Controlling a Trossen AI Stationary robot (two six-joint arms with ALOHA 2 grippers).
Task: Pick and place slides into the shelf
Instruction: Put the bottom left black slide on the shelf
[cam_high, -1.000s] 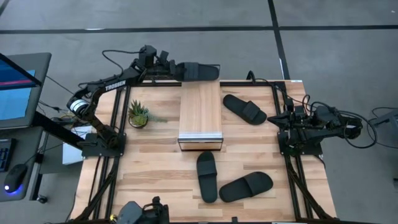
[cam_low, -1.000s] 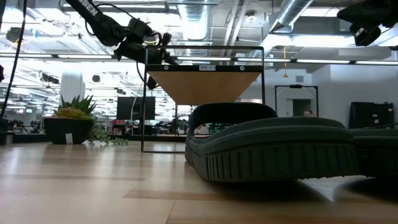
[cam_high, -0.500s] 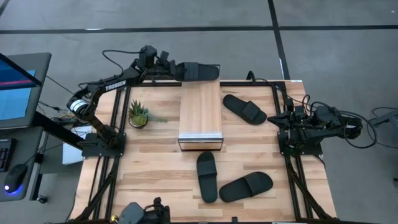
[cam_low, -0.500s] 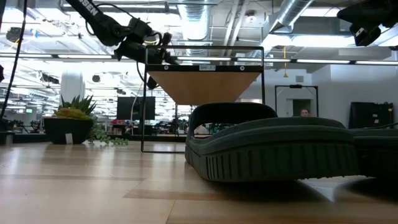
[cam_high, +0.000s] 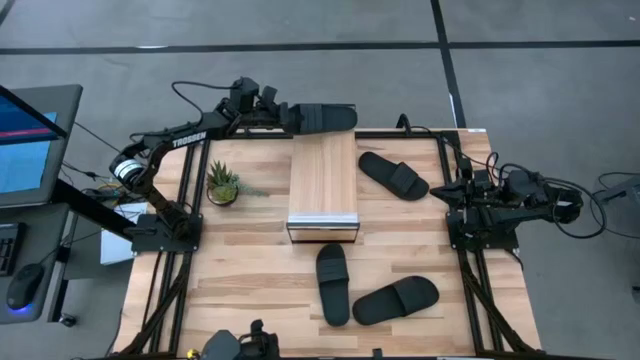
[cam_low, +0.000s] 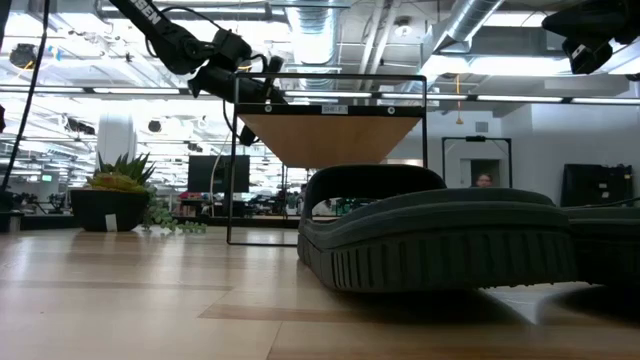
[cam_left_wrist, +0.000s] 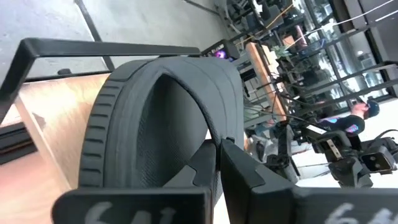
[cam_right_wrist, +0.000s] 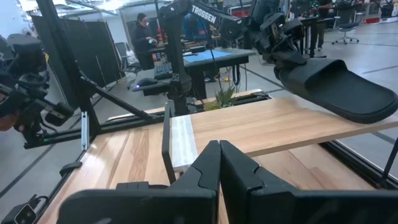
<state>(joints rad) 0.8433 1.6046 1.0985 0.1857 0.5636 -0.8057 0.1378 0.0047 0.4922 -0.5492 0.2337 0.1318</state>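
Left gripper (cam_high: 285, 115) pinches one slide (cam_high: 322, 117) by toe end, held in air just past far end of shelf (cam_high: 322, 180). Three slides on table: one (cam_high: 393, 175) right of shelf, one (cam_high: 333, 284) just before shelf's near end, one (cam_high: 396, 300) beside it. Right gripper (cam_right_wrist: 219, 163) pressed together, parked off to shelf's right.
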